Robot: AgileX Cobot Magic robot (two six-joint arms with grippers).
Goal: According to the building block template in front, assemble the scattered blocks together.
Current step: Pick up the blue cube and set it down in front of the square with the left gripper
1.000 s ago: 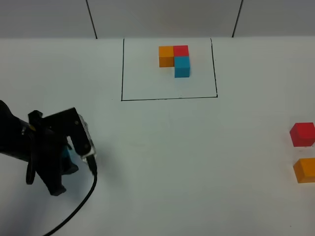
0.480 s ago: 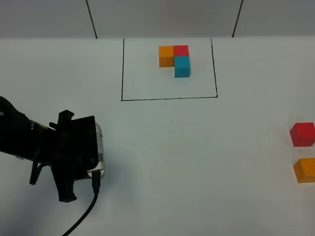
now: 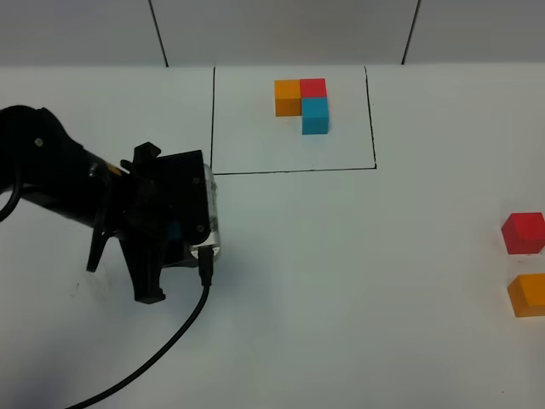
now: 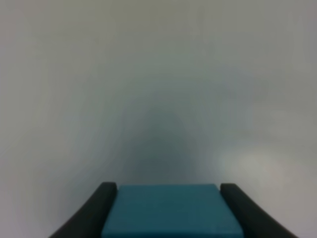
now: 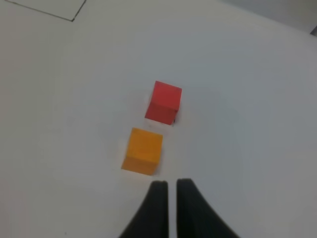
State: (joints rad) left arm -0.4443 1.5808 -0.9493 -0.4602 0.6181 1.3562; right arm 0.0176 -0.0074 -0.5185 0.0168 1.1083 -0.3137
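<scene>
The template, an L of orange, red and cyan cubes, sits inside a thin black rectangle at the back middle. My left gripper is shut on the cyan cube, held between both fingers above the white table. From the high view only a sliver of cyan shows under the left arm, left of the rectangle's near corner. The red cube and orange cube lie at the far right edge. My right gripper is shut and empty, held high and well away from the orange cube and red cube.
The left arm's black cable trails to the front edge of the white table. A corner of the black rectangle shows in the right wrist view. The right arm is out of the high view.
My left arm has lifted and moved back and to the right with the cyan cube, from the front left toward the rectangle's near left corner. The red and orange cubes have not moved.
</scene>
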